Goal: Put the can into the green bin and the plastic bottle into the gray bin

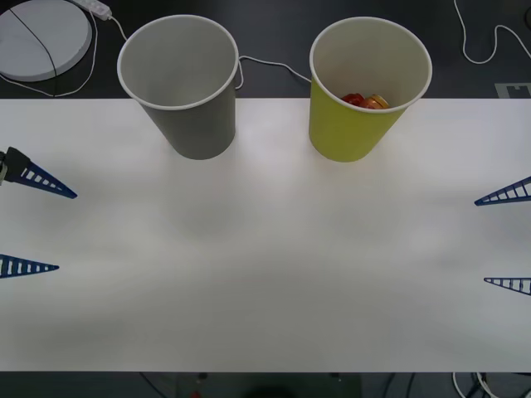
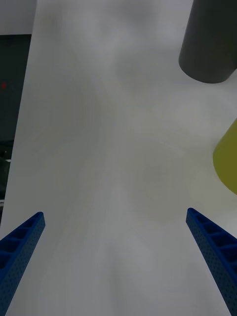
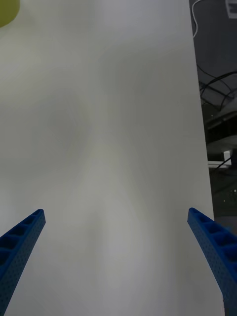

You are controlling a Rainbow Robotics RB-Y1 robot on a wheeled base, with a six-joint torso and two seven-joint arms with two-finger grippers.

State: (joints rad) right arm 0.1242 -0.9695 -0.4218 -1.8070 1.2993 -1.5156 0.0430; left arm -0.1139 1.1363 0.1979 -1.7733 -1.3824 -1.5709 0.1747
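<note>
The gray bin (image 1: 187, 91) stands upright at the back of the white table (image 1: 265, 274), left of centre. To its right, the green bin (image 1: 361, 91) holds the red can (image 1: 365, 101), seen just below its rim. The plastic bottle is out of view. My left gripper (image 1: 66, 232) hovers open at the table's left edge, holding nothing. My right gripper (image 1: 481, 242) hovers open at the right edge, also holding nothing. The right wrist view shows its gripper (image 2: 114, 215) over bare table, with the gray bin (image 2: 210, 44) and green bin (image 2: 227, 163) ahead. The left wrist gripper (image 3: 116, 212) faces bare table and a sliver of green bin (image 3: 7, 10).
Behind the table lie a round white disc (image 1: 41, 37) at the back left and white cables (image 1: 265, 65) on the dark floor. The table's near edge runs along the bottom of the front view.
</note>
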